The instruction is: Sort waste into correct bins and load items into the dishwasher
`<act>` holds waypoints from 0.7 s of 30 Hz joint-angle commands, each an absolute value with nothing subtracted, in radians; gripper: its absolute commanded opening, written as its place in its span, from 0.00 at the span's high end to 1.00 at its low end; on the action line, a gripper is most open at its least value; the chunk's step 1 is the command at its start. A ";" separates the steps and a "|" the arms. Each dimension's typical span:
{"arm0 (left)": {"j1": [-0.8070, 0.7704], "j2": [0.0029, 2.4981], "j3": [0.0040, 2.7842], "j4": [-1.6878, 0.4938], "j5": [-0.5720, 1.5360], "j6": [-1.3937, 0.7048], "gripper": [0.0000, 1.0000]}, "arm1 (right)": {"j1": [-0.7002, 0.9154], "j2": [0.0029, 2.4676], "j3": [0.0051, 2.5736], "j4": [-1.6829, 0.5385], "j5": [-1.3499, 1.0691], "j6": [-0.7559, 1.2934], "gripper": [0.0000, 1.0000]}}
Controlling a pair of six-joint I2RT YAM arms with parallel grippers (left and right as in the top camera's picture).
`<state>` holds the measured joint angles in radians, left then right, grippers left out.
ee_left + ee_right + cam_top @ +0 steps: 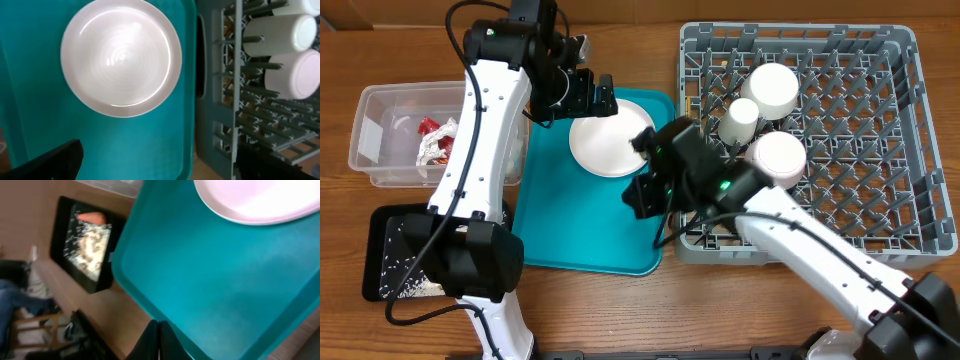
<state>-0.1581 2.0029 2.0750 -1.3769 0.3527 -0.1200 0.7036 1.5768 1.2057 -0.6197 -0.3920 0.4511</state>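
Observation:
A white plate (pixel 610 137) lies on the far part of the teal tray (pixel 560 240); it also shows in the left wrist view (pixel 120 57) and at the top of the right wrist view (pixel 260 200). My left gripper (pixel 592 95) hovers above the plate's far-left rim, fingers spread wide and empty. My right gripper (pixel 638 195) hangs over the tray's right side, just near the plate, fingers pressed together on nothing (pixel 160 340). Three white cups (pixel 772 88) lie in the grey dishwasher rack (pixel 880 60).
A clear bin (pixel 380 150) at the left holds red-and-white wrapper waste (pixel 435 140). A black bin (pixel 382 250) at the front left holds food scraps, also in the right wrist view (pixel 87 242). The rack stands right against the tray's right edge.

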 commanded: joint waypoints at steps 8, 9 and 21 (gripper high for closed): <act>-0.142 1.974 2.096 -1.368 0.251 -0.155 0.01 | 0.838 1.678 1.133 -0.564 0.068 0.764 0.96; -0.142 1.975 2.096 -1.368 0.252 -0.157 0.00 | 0.839 1.693 1.133 -0.559 0.074 0.764 0.96; -0.142 1.977 1.971 -1.316 0.243 -0.157 0.00 | 0.836 1.737 1.135 -0.527 0.043 0.755 0.87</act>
<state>-0.1478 2.0029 2.0171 -1.3304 0.2592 -0.1505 0.8375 1.7390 1.1366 -0.5362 0.0402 0.7521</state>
